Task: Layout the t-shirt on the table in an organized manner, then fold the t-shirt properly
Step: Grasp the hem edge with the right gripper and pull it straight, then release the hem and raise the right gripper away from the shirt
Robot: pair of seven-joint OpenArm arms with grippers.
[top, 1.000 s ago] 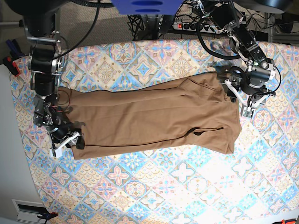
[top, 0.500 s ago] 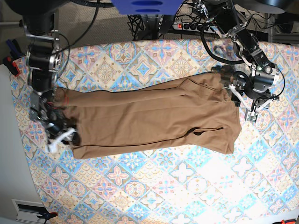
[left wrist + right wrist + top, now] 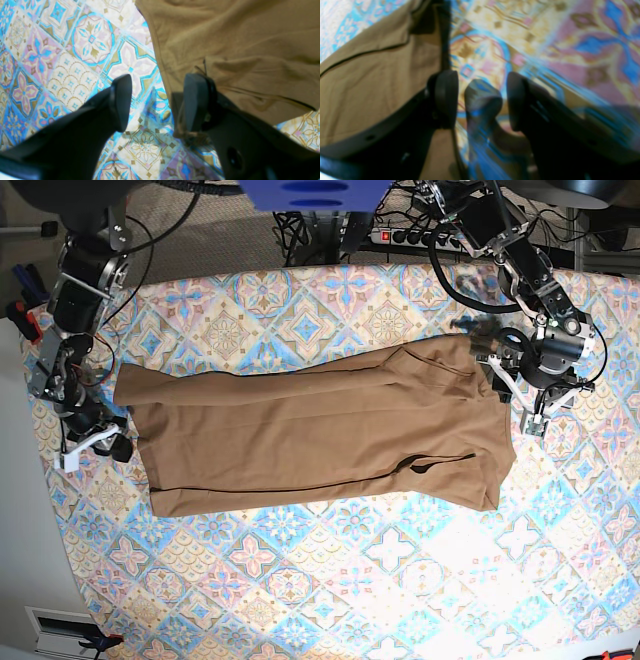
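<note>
Now t-shirt [image 3: 320,430] between open pincers, unheld

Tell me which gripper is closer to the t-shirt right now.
Right. The left gripper sits high above the t-shirt edge, one side over the fabric. The right gripper sits just off the opposite end, over the table.

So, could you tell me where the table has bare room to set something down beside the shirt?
The widest free patch is the table strip below the t-shirt's lower edge, running the whole width. A narrower band lies above the shirt. It is crowded at both ends: the left gripper by the shirt's right end, the right gripper off its left.
</note>
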